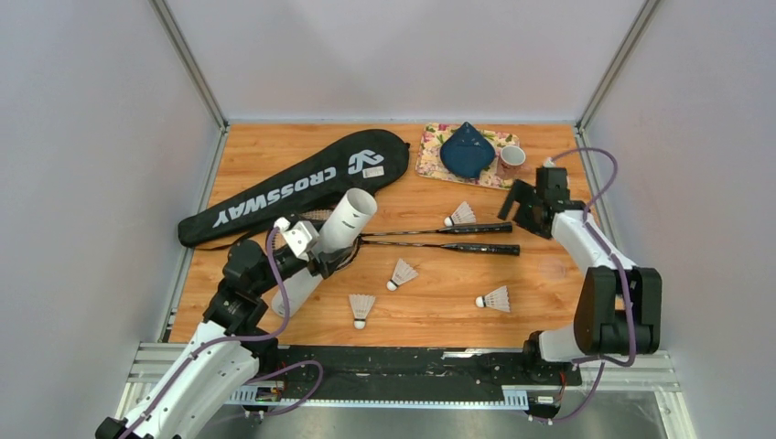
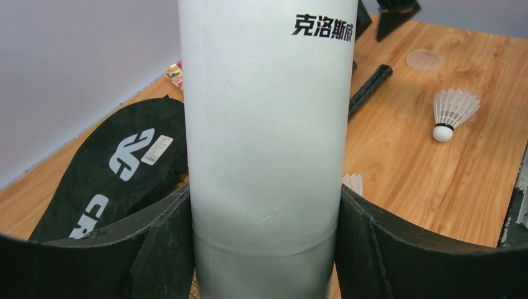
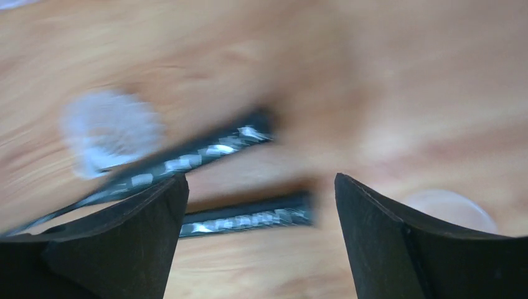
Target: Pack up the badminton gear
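The right wrist view blurs two racket handles (image 3: 246,216) and a shuttlecock (image 3: 112,134) to smears, while in the left wrist view the white tube (image 2: 268,124) runs past top and bottom edges and covers part of the racket cover (image 2: 118,168).

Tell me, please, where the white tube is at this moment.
In the top view the white tube is left of centre, tilted with its open end up. It is clamped in the left gripper, just on the near side of the CROSSWAY cover.
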Tool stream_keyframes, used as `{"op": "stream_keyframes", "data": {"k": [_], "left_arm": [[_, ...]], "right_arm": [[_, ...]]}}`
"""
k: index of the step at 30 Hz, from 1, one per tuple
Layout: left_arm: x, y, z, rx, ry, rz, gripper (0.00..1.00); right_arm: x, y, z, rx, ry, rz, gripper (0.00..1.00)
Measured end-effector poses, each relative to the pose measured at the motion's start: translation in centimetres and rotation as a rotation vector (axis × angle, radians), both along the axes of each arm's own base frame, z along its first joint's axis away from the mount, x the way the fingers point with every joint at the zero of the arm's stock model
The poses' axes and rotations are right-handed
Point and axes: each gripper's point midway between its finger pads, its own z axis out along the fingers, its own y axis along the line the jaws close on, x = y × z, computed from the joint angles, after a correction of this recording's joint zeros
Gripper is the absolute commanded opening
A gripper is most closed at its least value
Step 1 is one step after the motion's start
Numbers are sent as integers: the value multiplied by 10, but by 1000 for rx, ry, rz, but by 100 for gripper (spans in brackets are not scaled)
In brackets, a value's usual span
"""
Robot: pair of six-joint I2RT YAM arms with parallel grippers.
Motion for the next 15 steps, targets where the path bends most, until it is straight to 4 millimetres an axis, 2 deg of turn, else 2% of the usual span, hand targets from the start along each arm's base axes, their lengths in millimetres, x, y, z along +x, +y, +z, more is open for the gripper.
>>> {"op": "stream_keyframes", "data": {"k": [1,4,5,7,10,12,15], "left_arm": [[0,0,-2,1,3,-2,14],[-1,-1,-2,-2,2,-7,15],[-1,-1,-2,-3,2,-10,17],[-2,-2,-2,-5,2,-15,20],[-2,-3,-1,-7,0,-21,22],[-2,-3,-1,-7,-1,-21,23],[-3,-3,-1,-7,-1,-21,23]], "right_arm": [[13,21,9,38,-39,92,90],[59,90,40,168,-145,393,81],[70,104,45,195,-157,455,75],[95,131,47,266,-168,586,73],[105,145,26,326,-126,666,70],[96,149,10,357,-71,688,60],[87,154,-1,400,-28,713,47]]}}
